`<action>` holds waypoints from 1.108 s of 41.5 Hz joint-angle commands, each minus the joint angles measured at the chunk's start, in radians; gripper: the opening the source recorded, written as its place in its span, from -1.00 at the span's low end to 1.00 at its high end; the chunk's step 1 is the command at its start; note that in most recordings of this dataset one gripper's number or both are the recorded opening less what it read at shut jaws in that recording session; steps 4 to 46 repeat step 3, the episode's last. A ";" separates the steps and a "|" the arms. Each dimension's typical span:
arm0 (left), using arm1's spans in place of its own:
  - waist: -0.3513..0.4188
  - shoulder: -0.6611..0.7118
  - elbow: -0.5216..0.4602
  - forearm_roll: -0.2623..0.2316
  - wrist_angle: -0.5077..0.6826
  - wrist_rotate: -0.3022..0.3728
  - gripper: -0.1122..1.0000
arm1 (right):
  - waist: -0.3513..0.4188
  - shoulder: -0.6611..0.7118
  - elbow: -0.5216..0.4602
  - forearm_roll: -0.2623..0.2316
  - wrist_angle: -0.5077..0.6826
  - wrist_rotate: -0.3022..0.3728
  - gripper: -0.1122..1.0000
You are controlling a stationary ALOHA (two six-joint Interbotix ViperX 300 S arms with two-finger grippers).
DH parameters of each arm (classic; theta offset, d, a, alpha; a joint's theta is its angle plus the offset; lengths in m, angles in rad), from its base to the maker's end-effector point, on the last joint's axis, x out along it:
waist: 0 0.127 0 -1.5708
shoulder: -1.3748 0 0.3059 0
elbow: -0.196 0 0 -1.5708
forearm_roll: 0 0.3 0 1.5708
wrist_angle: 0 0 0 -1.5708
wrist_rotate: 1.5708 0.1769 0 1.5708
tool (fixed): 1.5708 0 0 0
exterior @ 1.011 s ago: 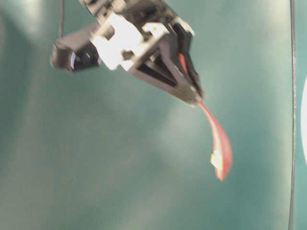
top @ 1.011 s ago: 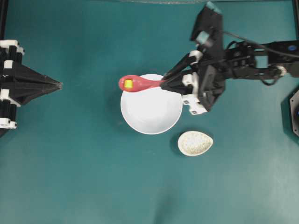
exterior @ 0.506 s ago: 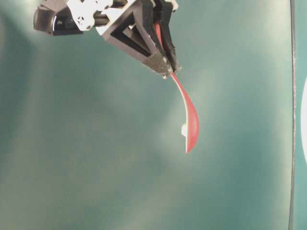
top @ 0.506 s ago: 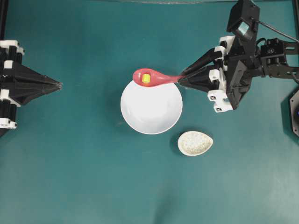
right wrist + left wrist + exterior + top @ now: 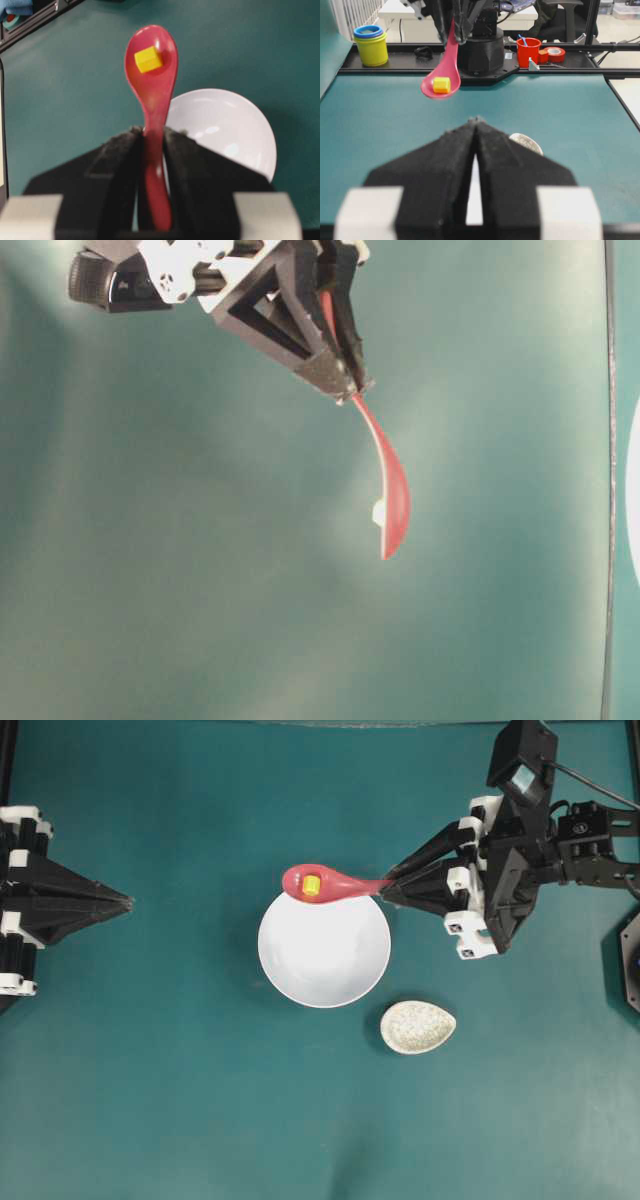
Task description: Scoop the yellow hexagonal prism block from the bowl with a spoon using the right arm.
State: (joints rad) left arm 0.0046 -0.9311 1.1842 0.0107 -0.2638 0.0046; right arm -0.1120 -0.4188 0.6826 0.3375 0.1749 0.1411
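Note:
My right gripper (image 5: 385,890) is shut on the handle of the red-pink spoon (image 5: 325,883). The spoon is held level in the air above the far rim of the white bowl (image 5: 324,955). The yellow hexagonal prism block (image 5: 312,884) lies in the spoon's scoop. The right wrist view shows the block (image 5: 148,59) in the spoon (image 5: 151,75) with the bowl (image 5: 225,131) below, its inside bare. The left wrist view shows the spoon (image 5: 442,75) and block (image 5: 441,84) high above the table. My left gripper (image 5: 130,902) rests shut and empty at the left edge.
A small speckled beige egg-shaped dish (image 5: 417,1026) lies on the teal table right of and below the bowl. Behind the table's far edge stand a yellow and blue cup (image 5: 371,45), a red cup (image 5: 528,51) and a tape roll (image 5: 555,53).
My right gripper lifted the spoon with the block up and back to the right, off the bowl's left far rim. Since half a second ago it has hardly moved.

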 commanded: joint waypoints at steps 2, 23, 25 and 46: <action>0.002 0.014 -0.008 0.003 -0.012 0.005 -0.81 | 0.002 -0.014 -0.011 -0.002 -0.008 0.000 -0.41; 0.002 0.014 -0.008 0.003 -0.012 0.005 -0.81 | 0.002 -0.014 -0.011 0.000 -0.008 0.000 -0.41; 0.002 0.014 -0.008 0.003 -0.012 0.005 -0.81 | 0.002 -0.014 -0.011 0.000 -0.008 0.000 -0.41; 0.002 0.014 -0.008 0.003 -0.012 0.005 -0.81 | 0.002 -0.014 -0.011 0.000 -0.008 0.000 -0.41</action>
